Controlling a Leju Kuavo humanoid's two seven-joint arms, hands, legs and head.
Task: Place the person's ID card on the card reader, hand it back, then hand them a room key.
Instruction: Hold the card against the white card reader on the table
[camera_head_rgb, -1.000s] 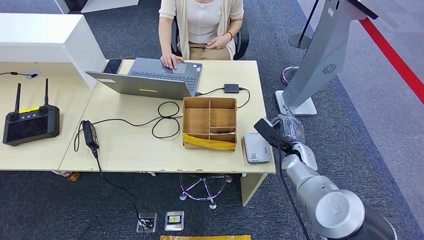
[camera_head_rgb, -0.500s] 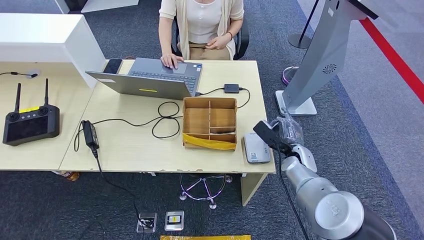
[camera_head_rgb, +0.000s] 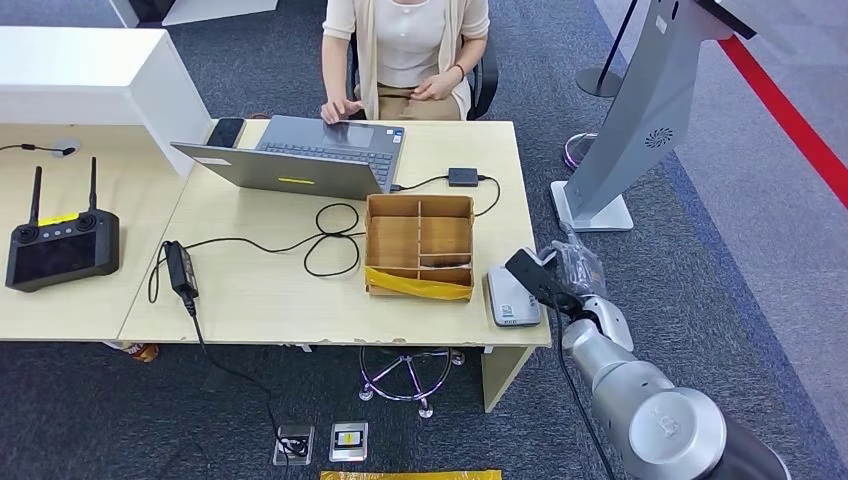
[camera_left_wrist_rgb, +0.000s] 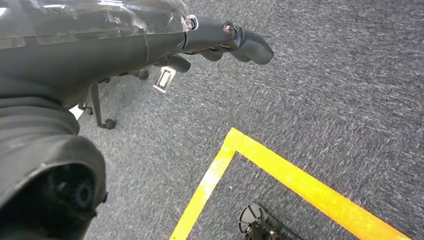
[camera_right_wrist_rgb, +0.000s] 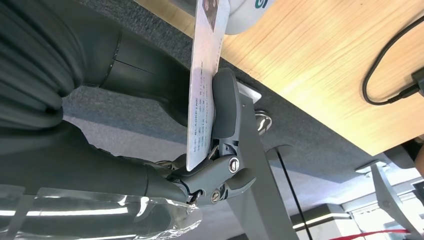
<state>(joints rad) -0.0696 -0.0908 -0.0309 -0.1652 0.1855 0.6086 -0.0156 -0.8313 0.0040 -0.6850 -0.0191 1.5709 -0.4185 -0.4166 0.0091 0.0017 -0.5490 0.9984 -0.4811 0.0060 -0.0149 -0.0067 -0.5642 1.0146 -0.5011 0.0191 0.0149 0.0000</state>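
**White ID card held beside the card reader**

Right robot hand (camera_head_rgb: 545, 282) pinched the ID card (camera_right_wrist_rgb: 204, 85) just beside the card reader (camera_head_rgb: 513, 296), at the desk (camera_head_rgb: 260, 290) edge. Step judged: placing; next, lower it flat onto the reader. Left robot hand (camera_left_wrist_rgb: 220, 42) hung empty, fingers loosely curled. Cardboard box (camera_head_rgb: 419, 246), beside the reader: compartments' contents unclear.

Desk (camera_head_rgb: 260, 290) pale wood, matt — box (camera_head_rgb: 420, 245) cardboard — floor (camera_left_wrist_rgb: 325, 100) rough carpet.

We see a pale wood desk (camera_head_rgb: 260, 290), brown cardboard box (camera_head_rgb: 419, 243) with yellow tape, grey card reader (camera_head_rgb: 512, 296), white ID card (camera_right_wrist_rgb: 202, 95) with dark print, grey speckled carpet (camera_left_wrist_rgb: 320, 85), yellow floor line (camera_left_wrist_rgb: 300, 182).
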